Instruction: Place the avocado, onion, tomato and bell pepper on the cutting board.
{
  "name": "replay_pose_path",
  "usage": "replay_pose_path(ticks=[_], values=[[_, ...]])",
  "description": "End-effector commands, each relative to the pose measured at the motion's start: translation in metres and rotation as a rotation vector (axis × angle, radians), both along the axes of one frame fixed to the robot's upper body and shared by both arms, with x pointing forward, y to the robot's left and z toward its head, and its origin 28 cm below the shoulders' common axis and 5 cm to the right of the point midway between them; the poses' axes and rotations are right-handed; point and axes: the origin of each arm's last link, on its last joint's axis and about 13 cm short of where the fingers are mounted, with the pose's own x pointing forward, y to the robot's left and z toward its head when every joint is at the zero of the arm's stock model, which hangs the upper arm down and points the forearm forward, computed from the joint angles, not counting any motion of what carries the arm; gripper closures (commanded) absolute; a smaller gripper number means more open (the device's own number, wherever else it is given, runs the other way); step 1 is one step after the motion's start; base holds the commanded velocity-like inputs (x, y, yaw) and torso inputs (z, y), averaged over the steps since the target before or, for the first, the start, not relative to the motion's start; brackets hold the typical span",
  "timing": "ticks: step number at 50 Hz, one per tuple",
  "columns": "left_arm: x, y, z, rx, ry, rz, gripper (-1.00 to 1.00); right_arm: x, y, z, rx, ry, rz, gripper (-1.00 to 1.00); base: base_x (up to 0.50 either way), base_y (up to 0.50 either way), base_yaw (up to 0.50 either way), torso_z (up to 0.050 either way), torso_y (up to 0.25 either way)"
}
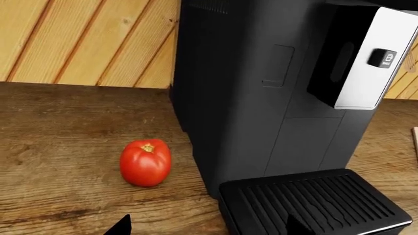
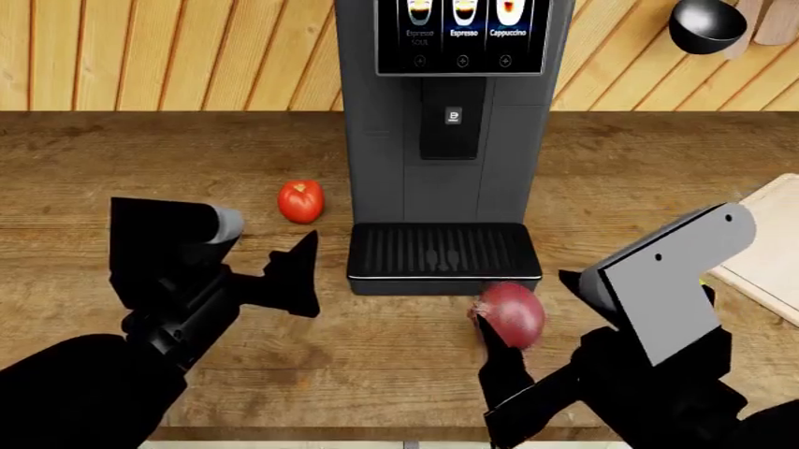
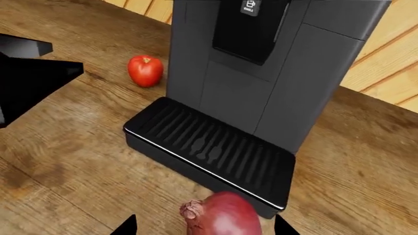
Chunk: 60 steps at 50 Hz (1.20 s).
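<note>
Two task items visible: tomato [image 2: 299, 200] and onion [image 2: 512, 313]. Head and left wrist views: cutting board [image 2: 768, 248], a pale corner at the 3 o'clock edge, nothing visible on that part. Head-only: the coffee machine [image 2: 443, 112] screen and a black ladle [image 2: 706, 25] at 1 o'clock on the wall.

Tomato sits on the wooden counter [image 2: 150, 168], at 9 o'clock of the machine, just beside its side panel, apart from both claws. Left wrist view shows its stem spot and the white brew-head panel.

Onion is at 5 o'clock of the drip tray [image 2: 443, 251]. Right wrist view puts it between the right gripper [image 3: 205, 227] tips; contact not resolvable, so grip state: cannot tell.

Left gripper [image 2: 299, 271] holds nothing; how wide apart the tips are: cannot tell. Drip tray holds nothing.
</note>
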Motion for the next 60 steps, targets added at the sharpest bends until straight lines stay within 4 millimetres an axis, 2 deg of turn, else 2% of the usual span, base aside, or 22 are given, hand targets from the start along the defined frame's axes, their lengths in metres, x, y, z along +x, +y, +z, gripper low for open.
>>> replay_pose_path(ticks=[1, 21, 60], values=[[0.001, -0.001, 0.0, 0.006, 0.002, 0.0, -1.0, 0.004, -0.003, -0.008, -0.01, 0.069, 0.029, -1.0, 0.0, 0.0, 0.0, 0.0, 0.0], [0.004, 0.0, -0.003, 0.0, 0.012, -0.001, -1.0, 0.022, -0.006, -0.014, -0.081, 0.092, -0.016, -1.0, 0.0, 0.0, 0.0, 0.0, 0.0], [0.009, -0.001, -0.008, 0.004, 0.029, -0.005, -1.0, 0.048, -0.009, -0.032, -0.124, 0.171, 0.006, -1.0, 0.0, 0.0, 0.0, 0.0, 0.0]])
